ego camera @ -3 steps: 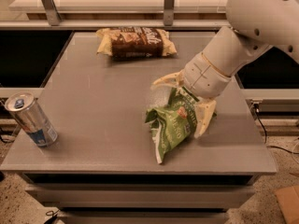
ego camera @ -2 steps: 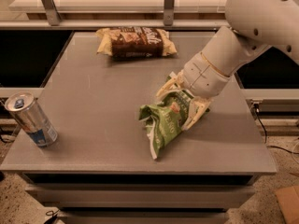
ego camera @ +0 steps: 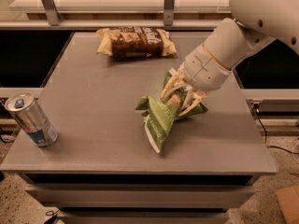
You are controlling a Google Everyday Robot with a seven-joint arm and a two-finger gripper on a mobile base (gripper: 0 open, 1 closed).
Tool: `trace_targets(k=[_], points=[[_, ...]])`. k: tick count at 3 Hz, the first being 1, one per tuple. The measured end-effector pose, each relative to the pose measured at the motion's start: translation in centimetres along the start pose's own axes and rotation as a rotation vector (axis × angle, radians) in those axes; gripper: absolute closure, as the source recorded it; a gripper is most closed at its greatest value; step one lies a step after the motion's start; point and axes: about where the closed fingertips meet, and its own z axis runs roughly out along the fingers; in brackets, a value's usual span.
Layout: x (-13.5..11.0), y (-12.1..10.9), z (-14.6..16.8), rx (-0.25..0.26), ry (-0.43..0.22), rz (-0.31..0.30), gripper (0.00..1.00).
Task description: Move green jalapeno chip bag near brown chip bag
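The green jalapeno chip bag [ego camera: 161, 118] is crumpled and hangs tilted over the middle of the grey table, its lower corner at or just above the surface. My gripper [ego camera: 180, 97] comes in from the upper right and is shut on the bag's upper end, its pale fingers [ego camera: 169, 88] wrapped around it. The brown chip bag [ego camera: 136, 42], dark brown with yellow-tan ends, lies flat at the table's far edge, well beyond and left of the green bag.
A silver and blue drink can [ego camera: 31, 119] stands tilted at the table's [ego camera: 93, 97] front left corner. My white arm [ego camera: 233, 41] covers the right rear of the table. Metal posts [ego camera: 169, 3] rise behind the far edge.
My gripper has closed on the green bag about where it lay. The brown bag and the can have not moved.
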Motion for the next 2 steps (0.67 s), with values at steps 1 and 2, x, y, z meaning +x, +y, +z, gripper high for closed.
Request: trace_targets(k=[1,2], points=[[-0.1,-0.5,-2.0,0.027,0.014,-0.001,1.0],[-0.3,-1.2,-4.2,0.048,0.037,-0.01,1.0]])
